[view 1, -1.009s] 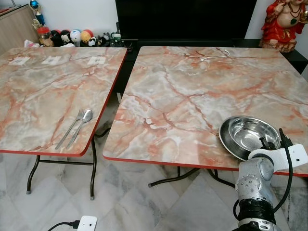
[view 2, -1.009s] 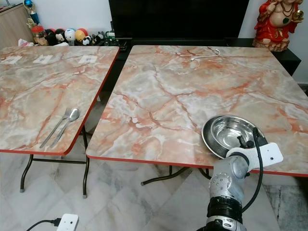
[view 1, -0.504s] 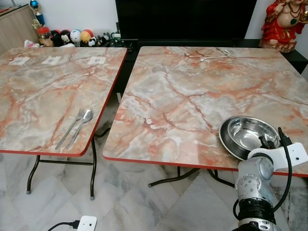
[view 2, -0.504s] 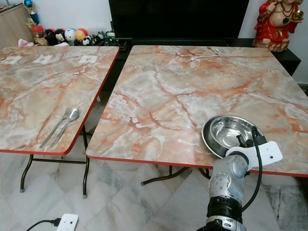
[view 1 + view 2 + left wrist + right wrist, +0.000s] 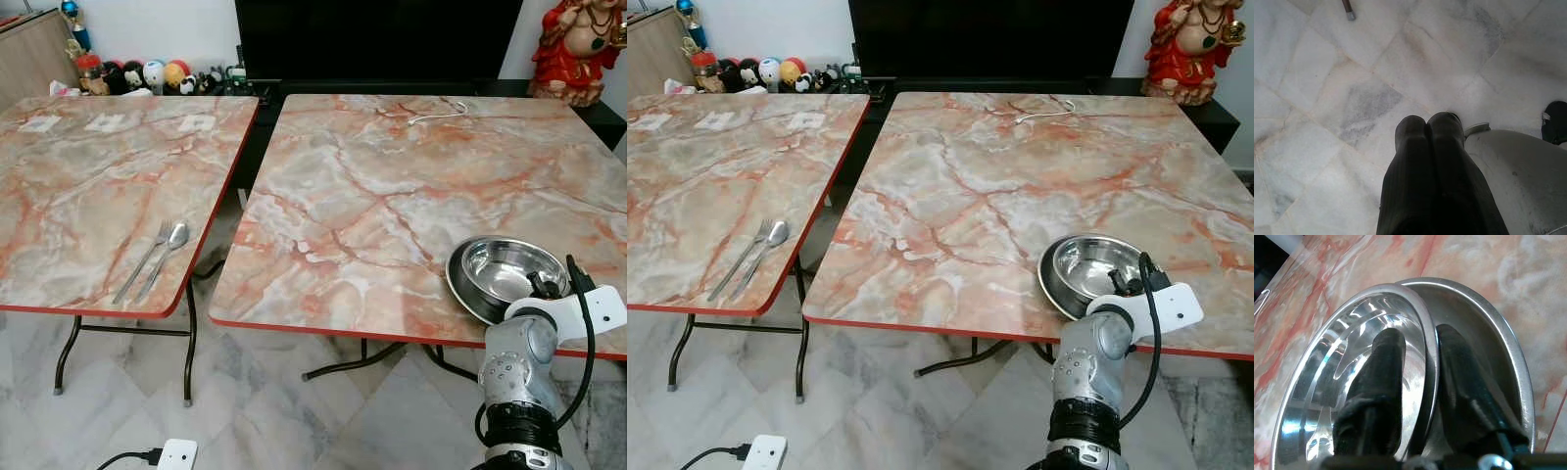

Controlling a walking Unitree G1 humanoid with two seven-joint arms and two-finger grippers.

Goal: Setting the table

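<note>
A shiny steel bowl [image 5: 495, 272] rests near the front right edge of the right marble table [image 5: 392, 196]. In the right wrist view the bowl [image 5: 1356, 372] lies tilted inside a second steel dish [image 5: 1498, 347]. My right gripper [image 5: 1418, 340] is shut on the bowl's rim, one finger inside and one outside, and its black fingers [image 5: 540, 287] show at the bowl's near side. A fork [image 5: 140, 264] and a spoon [image 5: 163, 256] lie together at the front right corner of the left table [image 5: 88, 186]. My left gripper [image 5: 1426, 122] hangs shut and empty over the floor.
A white cable [image 5: 438, 115] lies at the right table's far edge. Paper labels [image 5: 108, 122] sit at the back of the left table. A narrow gap separates the tables. A red statue [image 5: 573, 49], toys [image 5: 147, 75] and a dark screen stand behind. My left arm's white camera mount hangs above the floor.
My right wrist has edged slightly farther onto the table with the bowl in its grip. The bowl has barely shifted. The fork and spoon are unmoved.
</note>
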